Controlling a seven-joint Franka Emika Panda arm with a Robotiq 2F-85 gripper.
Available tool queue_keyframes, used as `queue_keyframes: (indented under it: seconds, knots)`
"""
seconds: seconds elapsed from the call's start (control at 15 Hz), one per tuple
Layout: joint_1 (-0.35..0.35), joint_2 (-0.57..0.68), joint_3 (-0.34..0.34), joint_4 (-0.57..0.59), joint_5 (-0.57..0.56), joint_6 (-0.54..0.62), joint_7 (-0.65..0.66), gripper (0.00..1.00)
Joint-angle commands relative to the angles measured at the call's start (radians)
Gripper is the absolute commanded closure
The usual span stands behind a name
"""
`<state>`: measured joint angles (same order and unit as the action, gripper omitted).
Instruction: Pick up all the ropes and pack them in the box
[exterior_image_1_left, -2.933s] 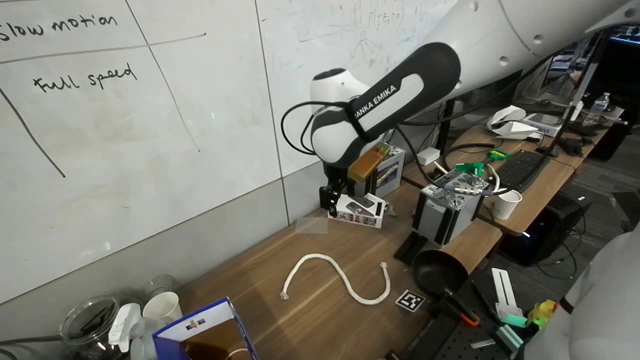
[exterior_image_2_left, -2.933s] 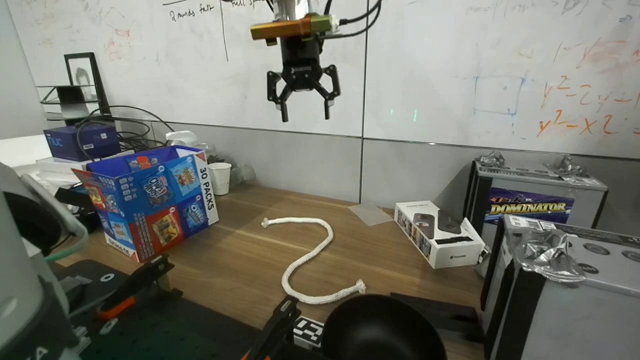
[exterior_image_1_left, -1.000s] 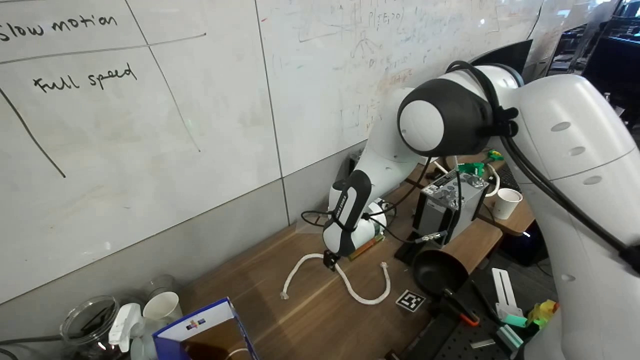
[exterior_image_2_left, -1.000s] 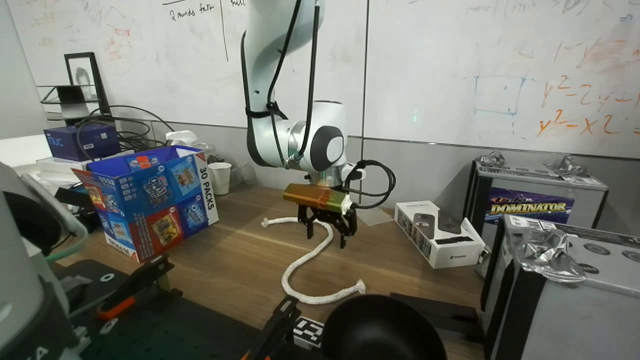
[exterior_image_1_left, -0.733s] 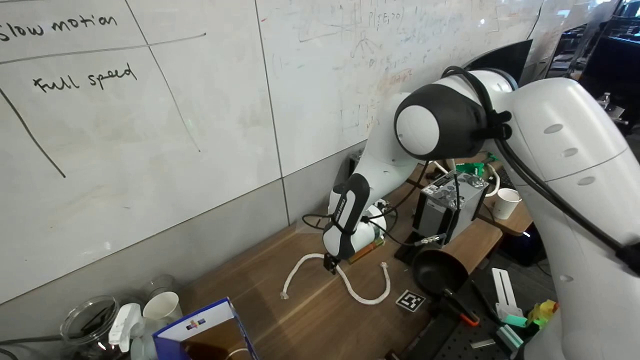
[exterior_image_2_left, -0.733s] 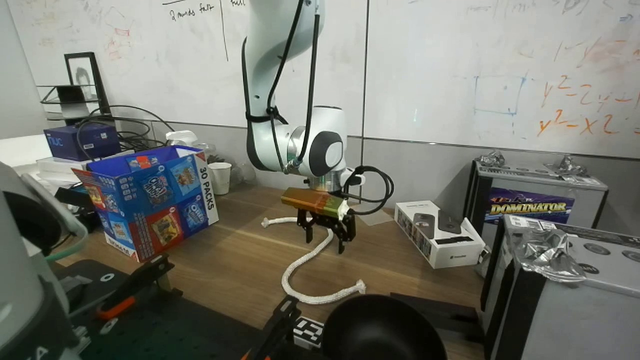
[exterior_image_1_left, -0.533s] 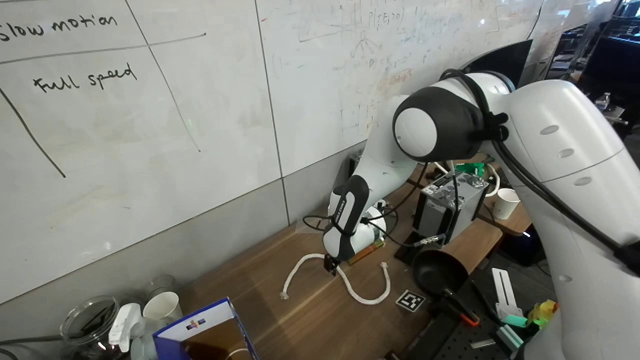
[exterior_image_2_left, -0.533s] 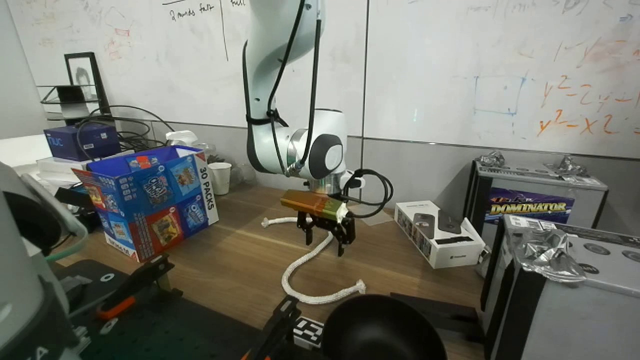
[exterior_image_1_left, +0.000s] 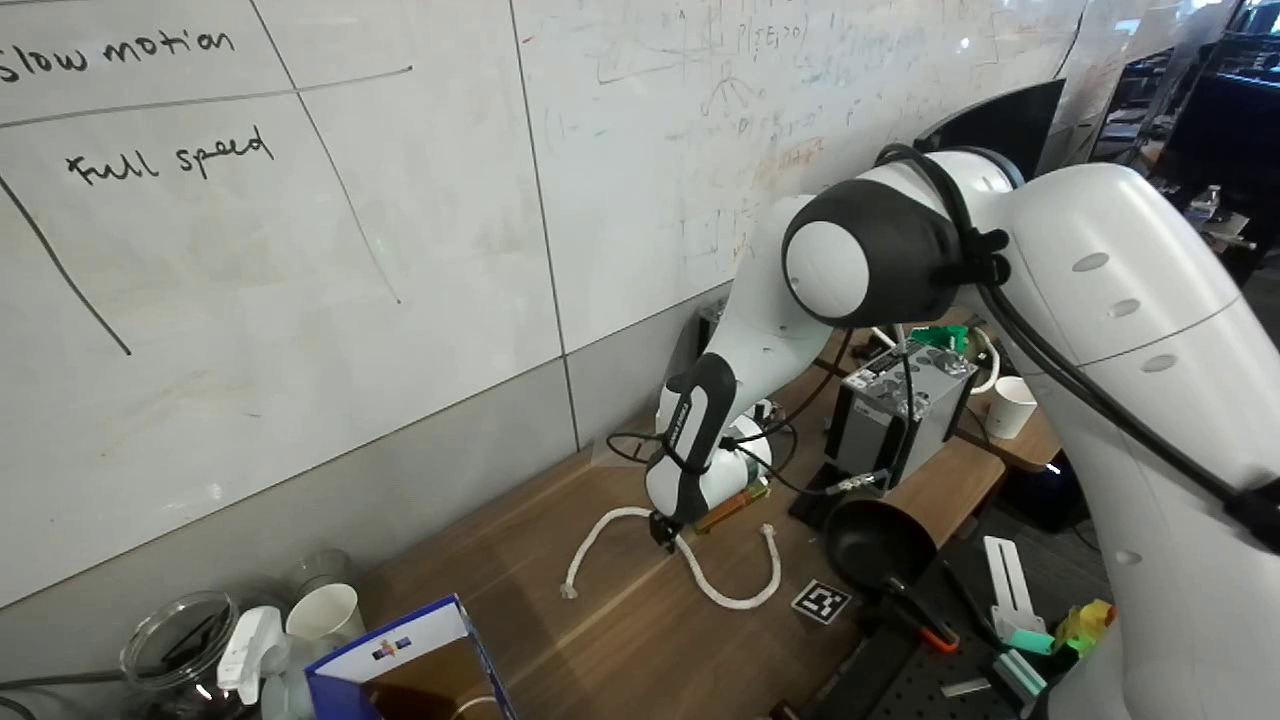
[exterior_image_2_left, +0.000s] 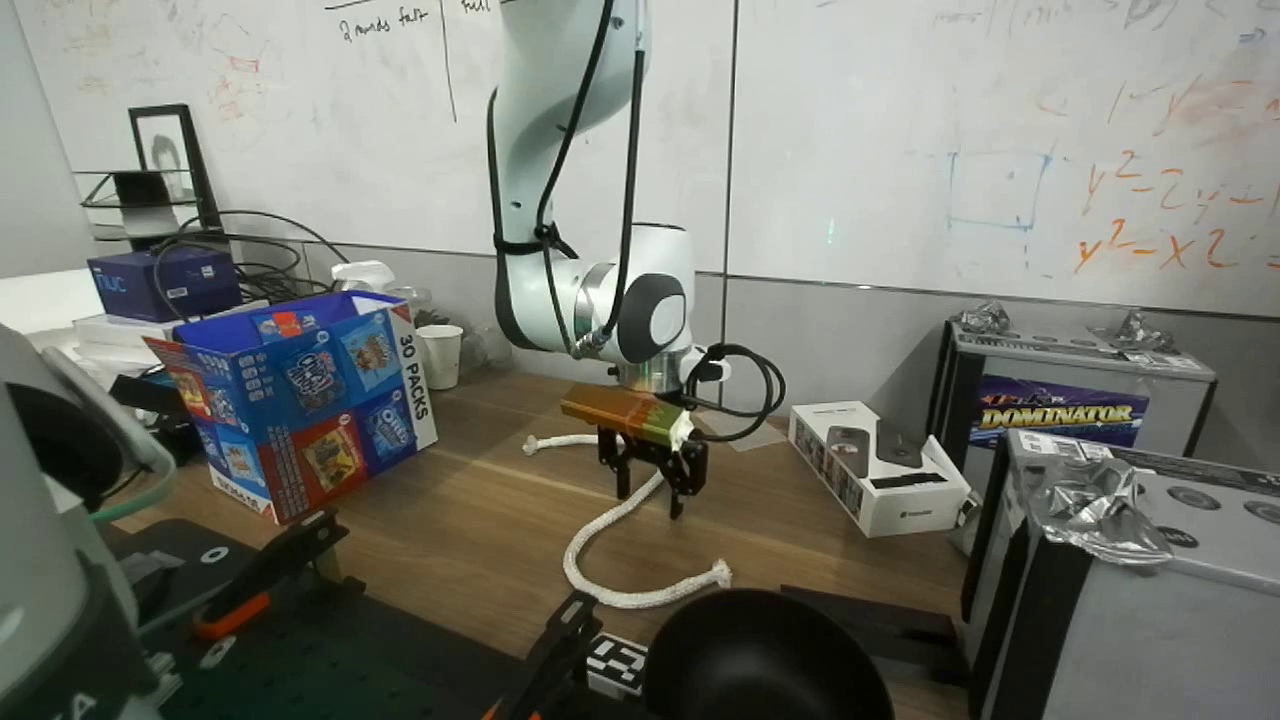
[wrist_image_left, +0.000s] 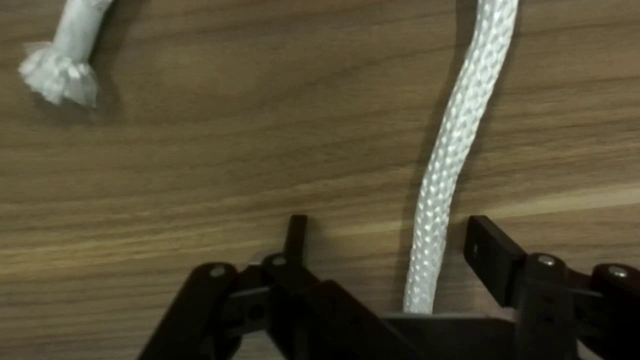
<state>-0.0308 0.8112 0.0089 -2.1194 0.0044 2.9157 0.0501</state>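
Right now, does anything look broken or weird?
Yes: the white rope has a frayed end in the wrist view, like it's unravelling. In an exterior view, crumpled foil sits atop a grey machine, which seems untidy.

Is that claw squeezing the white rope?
No, the wrist view shows the gripper open, with gaps on both sides of the rope.

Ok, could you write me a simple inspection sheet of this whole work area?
Surface: wood-grain tabletop.
Job's things: white rope, curving across the tabletop; blue box, open-topped, with a pale curve inside, perhaps more rope.
Clutter: black pan, white carton, white cup, patterned square, grey cases.
Hand: open; in the wrist view the rope runs between its spread fingers, not gripped.
Cables: black, strapped along the robot arm.
Surroundings: written-on whiteboard behind the tabletop.
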Motion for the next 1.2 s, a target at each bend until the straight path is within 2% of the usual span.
queue_keyframes:
  seconds: [0.0,0.33,0.4,0.47,0.53,0.67,0.93,1.13]
  knots:
    - [0.005,0.012,0.001,0.018,0.022,0.016,0.007,0.49]
    - [0.0,0.007,0.01,0.028,0.024,-0.004,0.005,0.86]
    - [-0.017,0.005,0.027,0.034,0.021,-0.027,-0.015,0.93]
    - [-0.089,0.002,0.096,0.044,0.025,-0.067,-0.085,0.96]
    - [-0.118,0.001,0.122,0.05,0.029,-0.092,-0.116,0.96]
    - [-0.231,-0.014,0.23,0.056,0.048,-0.165,-0.246,0.92]
    - [-0.39,-0.119,0.397,0.022,0.124,-0.324,-0.479,0.93]
    - [-0.462,-0.237,0.503,0.01,0.235,-0.482,-0.644,0.93]
